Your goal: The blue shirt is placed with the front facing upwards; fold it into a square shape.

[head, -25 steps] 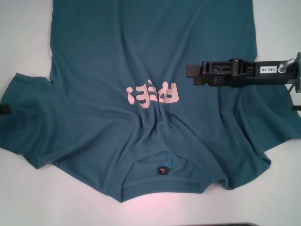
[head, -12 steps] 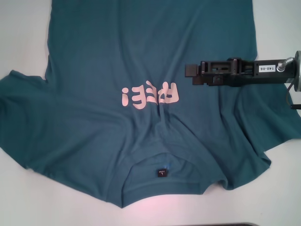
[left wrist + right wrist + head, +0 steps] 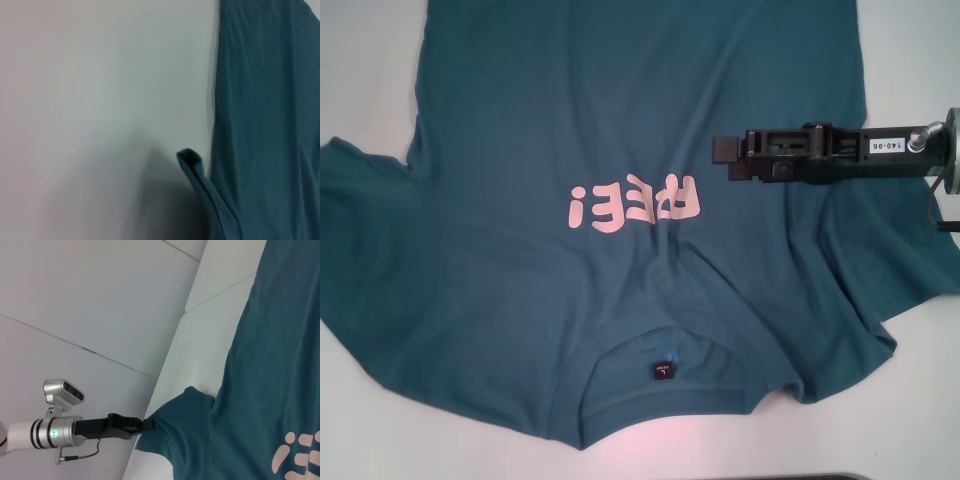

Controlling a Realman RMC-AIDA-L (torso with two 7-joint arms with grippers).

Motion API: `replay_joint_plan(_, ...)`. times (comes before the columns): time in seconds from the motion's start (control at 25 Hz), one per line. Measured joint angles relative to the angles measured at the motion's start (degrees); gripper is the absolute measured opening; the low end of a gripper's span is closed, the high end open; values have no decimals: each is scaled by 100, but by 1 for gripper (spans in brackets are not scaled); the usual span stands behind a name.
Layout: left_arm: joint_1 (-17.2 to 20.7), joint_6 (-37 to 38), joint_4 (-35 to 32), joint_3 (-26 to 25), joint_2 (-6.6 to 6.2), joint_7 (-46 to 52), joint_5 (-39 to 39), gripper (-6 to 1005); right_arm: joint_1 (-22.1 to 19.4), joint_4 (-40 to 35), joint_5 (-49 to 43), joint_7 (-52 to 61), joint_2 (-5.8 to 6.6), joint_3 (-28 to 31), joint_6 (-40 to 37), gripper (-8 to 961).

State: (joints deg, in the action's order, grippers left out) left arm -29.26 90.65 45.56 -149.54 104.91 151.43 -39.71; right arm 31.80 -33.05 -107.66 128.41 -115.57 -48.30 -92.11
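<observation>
**White table and pale wall**

A white table [image 3: 360, 90] fills the head view's corners, smooth and bare at its near edge (a faint pinkish glow lies there). In the right wrist view, a light grey wall [image 3: 90, 295] crossed by thin seams rises behind the table.

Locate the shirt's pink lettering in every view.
Head view: pink lettering at the centre of the blue shirt.
Left wrist view: not in it.
Right wrist view: lettering in the lower right corner, cut off.
Shared landmark: the sleeve held by the left tool.
</observation>
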Motion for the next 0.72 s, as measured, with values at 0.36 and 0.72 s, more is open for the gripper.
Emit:
replay_joint_plan(0.36, -50, 528, 342, -66, 49, 180, -42, 16, 11, 37, 0, 0, 0, -39, 1, 852)
replay_joint_plan(0.72, -520, 1201, 336, -6, 646, 511, -38, 18, 10, 37, 0, 0, -1, -40, 17, 852)
